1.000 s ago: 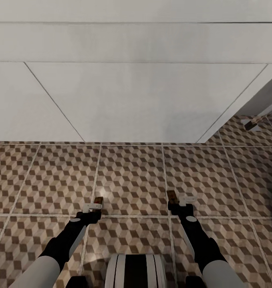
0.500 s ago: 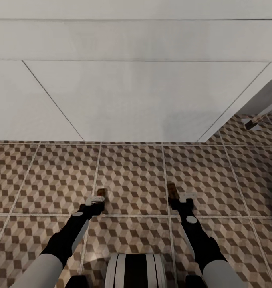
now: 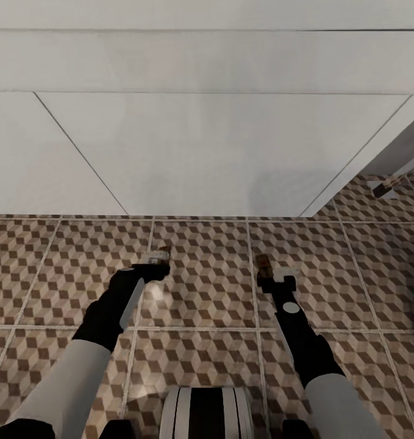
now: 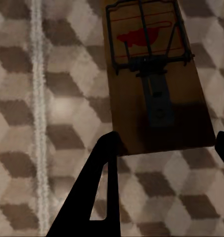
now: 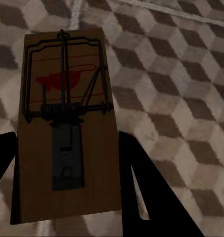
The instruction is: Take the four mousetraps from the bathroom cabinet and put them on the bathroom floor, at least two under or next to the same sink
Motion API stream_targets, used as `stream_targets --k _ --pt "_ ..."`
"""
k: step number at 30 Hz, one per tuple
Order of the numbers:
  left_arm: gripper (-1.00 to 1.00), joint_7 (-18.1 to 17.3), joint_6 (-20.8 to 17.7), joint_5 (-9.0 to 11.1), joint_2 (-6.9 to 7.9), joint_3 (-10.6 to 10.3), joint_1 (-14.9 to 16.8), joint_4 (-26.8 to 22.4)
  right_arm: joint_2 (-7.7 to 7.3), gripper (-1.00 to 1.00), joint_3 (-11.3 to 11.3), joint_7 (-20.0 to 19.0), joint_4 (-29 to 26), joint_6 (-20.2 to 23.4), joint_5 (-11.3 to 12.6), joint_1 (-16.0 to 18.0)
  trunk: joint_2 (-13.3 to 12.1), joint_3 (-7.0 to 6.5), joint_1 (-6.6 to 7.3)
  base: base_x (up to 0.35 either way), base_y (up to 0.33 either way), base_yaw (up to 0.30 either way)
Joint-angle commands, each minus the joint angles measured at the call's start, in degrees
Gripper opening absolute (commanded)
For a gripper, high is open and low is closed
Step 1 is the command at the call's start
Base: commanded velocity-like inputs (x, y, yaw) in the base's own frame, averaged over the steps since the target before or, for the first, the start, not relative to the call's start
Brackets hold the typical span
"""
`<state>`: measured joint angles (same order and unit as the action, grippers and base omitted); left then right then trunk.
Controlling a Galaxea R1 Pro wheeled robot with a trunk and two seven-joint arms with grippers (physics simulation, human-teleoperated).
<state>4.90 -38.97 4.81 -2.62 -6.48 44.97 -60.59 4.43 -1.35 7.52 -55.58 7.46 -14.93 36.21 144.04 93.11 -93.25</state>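
- Bathroom floor (image 3: pixel 200 280): large tiles in a brown, beige and white cube pattern, pale grout lines.
- A small brown-and-white object (image 3: pixel 382 189) lies at far right.

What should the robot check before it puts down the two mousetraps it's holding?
1. Left gripper holding its mousetrap between the fingers: ok.
2. Right gripper holding its mousetrap: ok.
3. Patterned bathroom floor below both traps looks bare: ok.
4. Both traps over the same tiled surface: ok.
5. White unit ahead is really the sink: cannot tell, no basin or tap visible.
6. Traps low enough to release without dropping: cannot tell.
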Motion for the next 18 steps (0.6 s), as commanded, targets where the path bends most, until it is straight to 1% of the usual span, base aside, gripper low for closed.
stream_targets --k 1,2,3,5,7,9,12,18 --pt "-1.0 0.5 -0.7 0.5 -0.01 -0.1 0.9 0.5 0.04 -1.0 -0.1 0.2 0.0 0.5 -0.4 0.3 0.0 0.04 0.0 0.0 0.0 0.0" --pt "-1.0 0.5 -1.3 0.5 -0.04 -0.1 2.3 1.7 0.05 -1.0 -0.1 0.2 0.2 0.8 -0.4 1.0 0.0 0.04 0.0 0.0 0.0 0.0" --pt "-1.0 0.5 -1.5 0.5 -0.04 -0.1 2.8 2.4 0.05 -1.0 -0.1 0.2 0.3 0.9 -0.4 1.3 0.0 0.04 0.0 0.0 0.0 0.0" --pt "-1.0 0.5 -1.9 0.5 -0.01 -0.1 3.9 5.3 0.05 -1.0 -0.1 -0.2 1.3 1.2 -0.4 2.0 0.0 0.04 0.0 0.0 0.0 0.0" --pt "-1.0 0.4 -1.7 0.4 0.11 -0.2 4.3 7.2 0.05 -1.0 -0.1 -1.3 1.8 1.2 -0.4 2.3 0.0 0.04 0.0 0.0 0.0 0.0" --pt "-1.0 0.2 -0.4 0.4 0.48 -0.3 4.5 8.1 0.05 -1.0 -0.1 -3.6 2.2 1.1 -0.4 2.4 0.0 0.04 0.0 0.0 0.0 0.0" --pt "-1.0 0.2 2.0 0.4 0.83 -0.6 4.6 6.7 0.11 -1.0 -0.1 -6.3 2.3 1.0 -0.4 2.5 0.0 0.04 0.0 0.0 0.0 0.0" --pt "-1.0 0.3 3.5 0.4 1.16 -1.2 4.7 2.8 0.06 -1.0 0.0 -8.1 2.4 0.5 -0.4 2.5 0.0 0.04 0.0 0.0 0.0 0.0"
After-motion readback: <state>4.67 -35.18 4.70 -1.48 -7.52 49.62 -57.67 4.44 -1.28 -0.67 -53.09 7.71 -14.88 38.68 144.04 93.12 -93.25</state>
